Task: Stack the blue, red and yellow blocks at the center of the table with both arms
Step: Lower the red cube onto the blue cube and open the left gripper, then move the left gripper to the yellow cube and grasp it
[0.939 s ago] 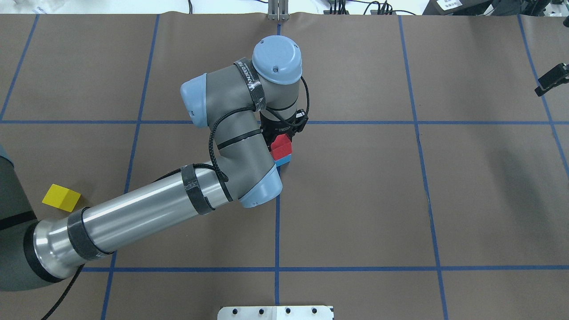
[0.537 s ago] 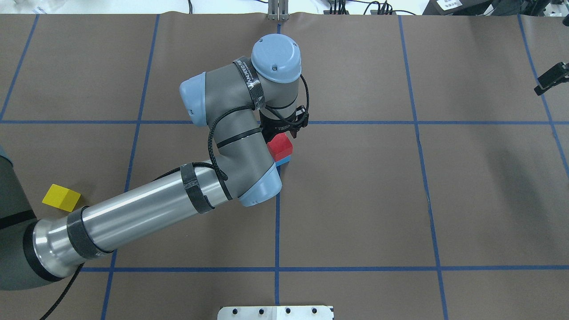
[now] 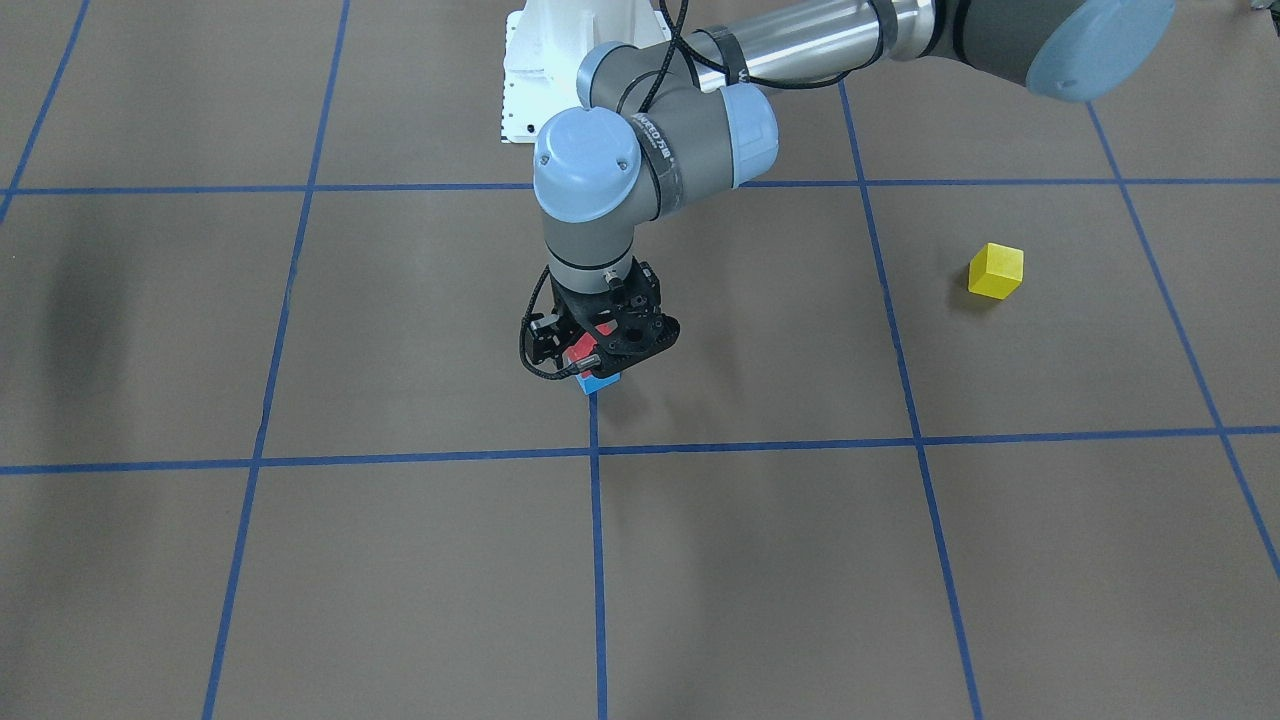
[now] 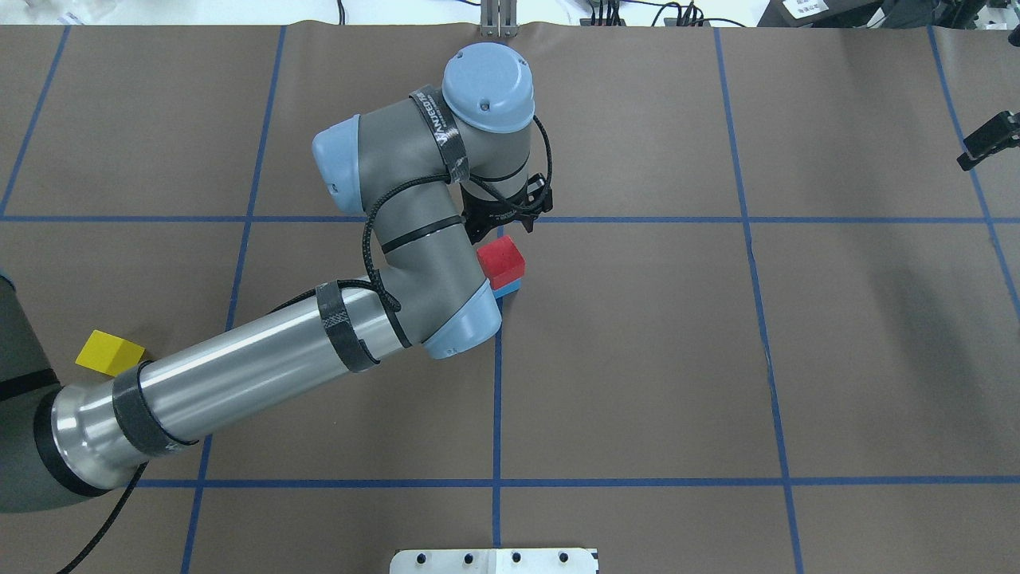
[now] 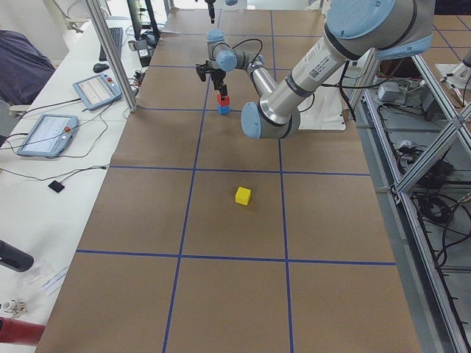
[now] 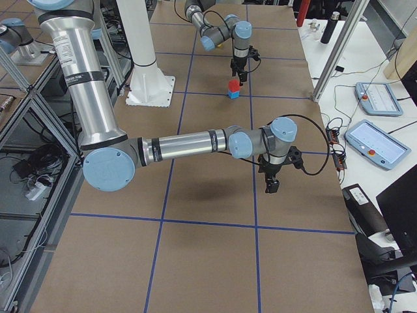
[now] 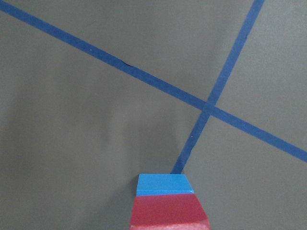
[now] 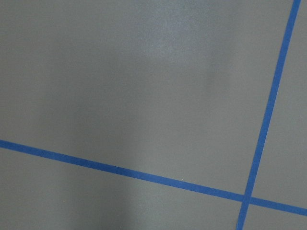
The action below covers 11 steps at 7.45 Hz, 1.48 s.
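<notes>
Your left gripper [image 3: 585,354] hangs just above the red block [image 4: 502,261] with its jaws standing apart, gripping nothing. The red block sits squarely on the blue block [image 4: 512,288], beside the tape crossing at the middle of the table [image 4: 637,359]. From that stack, the yellow block [image 4: 110,354] lies well apart on the robot's left and nearer its base, a cube with no long axis to favour. The left arm looks much the nearer. Your right gripper [image 4: 988,143] hovers well apart on the stack's other side; its fingers stand wide open.
</notes>
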Tool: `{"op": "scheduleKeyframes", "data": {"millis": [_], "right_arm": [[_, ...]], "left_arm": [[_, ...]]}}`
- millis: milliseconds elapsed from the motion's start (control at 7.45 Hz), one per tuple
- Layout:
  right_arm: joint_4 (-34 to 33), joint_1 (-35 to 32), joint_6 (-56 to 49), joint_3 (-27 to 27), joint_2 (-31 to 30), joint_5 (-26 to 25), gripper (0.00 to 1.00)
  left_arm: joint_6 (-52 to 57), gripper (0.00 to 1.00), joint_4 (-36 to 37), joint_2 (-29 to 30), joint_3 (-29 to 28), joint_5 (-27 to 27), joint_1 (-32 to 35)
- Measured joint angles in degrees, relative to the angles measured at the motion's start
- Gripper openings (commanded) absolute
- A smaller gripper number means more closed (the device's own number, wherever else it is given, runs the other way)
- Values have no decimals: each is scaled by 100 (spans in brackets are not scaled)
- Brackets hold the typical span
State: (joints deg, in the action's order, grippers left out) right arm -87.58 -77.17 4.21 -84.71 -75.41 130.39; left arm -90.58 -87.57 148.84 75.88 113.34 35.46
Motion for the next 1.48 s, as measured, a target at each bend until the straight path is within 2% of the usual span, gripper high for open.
{"op": "scheduleKeyframes", "data": {"millis": [134,268,537,671,805,939,1208,1342,1476], "right_arm": [[0,0,0,1,0,-3,99],[-1,0,0,2,0,-4,99],[-1,0,2,6,4,-5,99],[3,0,6,7,4,-5,99],[8,0,8,7,6,-5,99],[11,0,9,7,6,-5,99],[18,0,20,21,-3,-11,99],[20,0,22,28,-14,-13,99],[21,0,21,31,-28,-14,99]], "left_arm": [[164,100,177,-141,429,10,130],[570,100,452,-588,1211,14,241],[1966,100,735,-2154,3152,-2,445],[2619,100,717,-2920,3815,-37,520],[3174,100,494,-3650,4206,-164,553],[3546,100,-108,-4436,4384,-336,566],[3774,100,-2182,-6061,4255,-489,567],[3798,100,-2938,-6550,4077,-506,568],[3809,100,-3324,-6800,3941,-512,568]]}}
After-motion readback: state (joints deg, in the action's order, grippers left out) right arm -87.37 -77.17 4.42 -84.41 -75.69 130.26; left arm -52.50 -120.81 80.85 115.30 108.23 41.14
